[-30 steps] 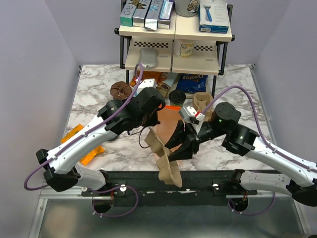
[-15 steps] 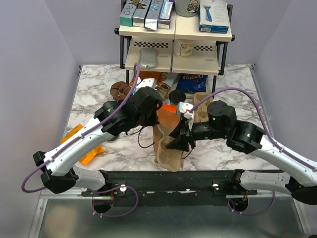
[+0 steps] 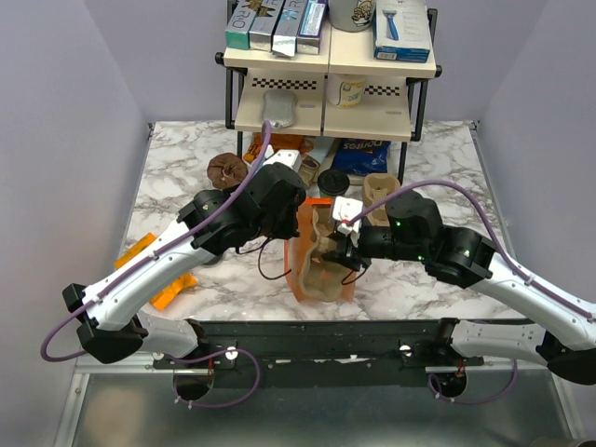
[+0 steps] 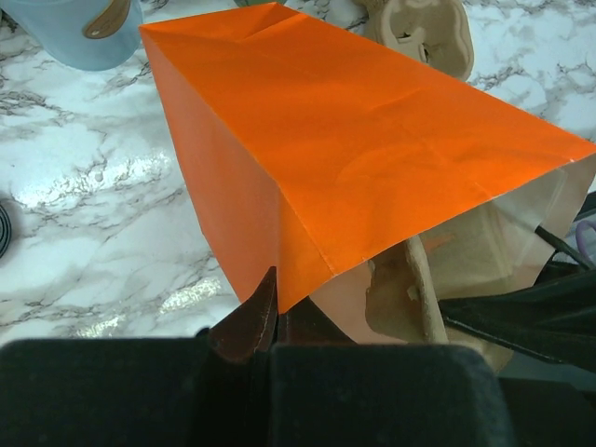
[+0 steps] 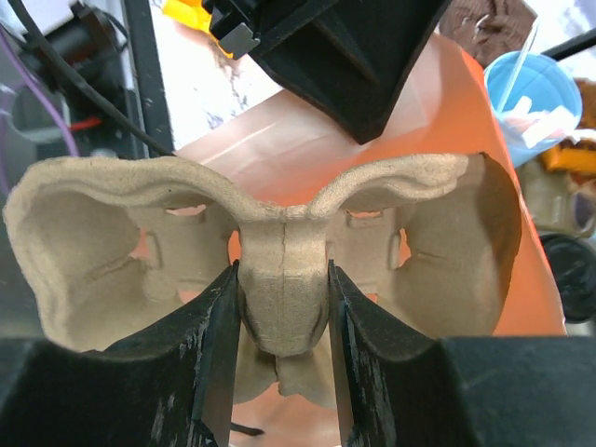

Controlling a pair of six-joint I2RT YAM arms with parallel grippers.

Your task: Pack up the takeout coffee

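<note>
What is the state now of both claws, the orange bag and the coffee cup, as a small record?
left claw: shut on rim of orange paper bag
right claw: shut on middle ridge of brown moulded-pulp cup carrier
carrier: partly inside bag mouth
dark takeout coffee cup with round black lid: on marble table beyond bag, not packed

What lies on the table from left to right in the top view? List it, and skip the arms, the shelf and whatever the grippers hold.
orange packets → brown lump → takeout coffee → empty pulp carrier
</note>
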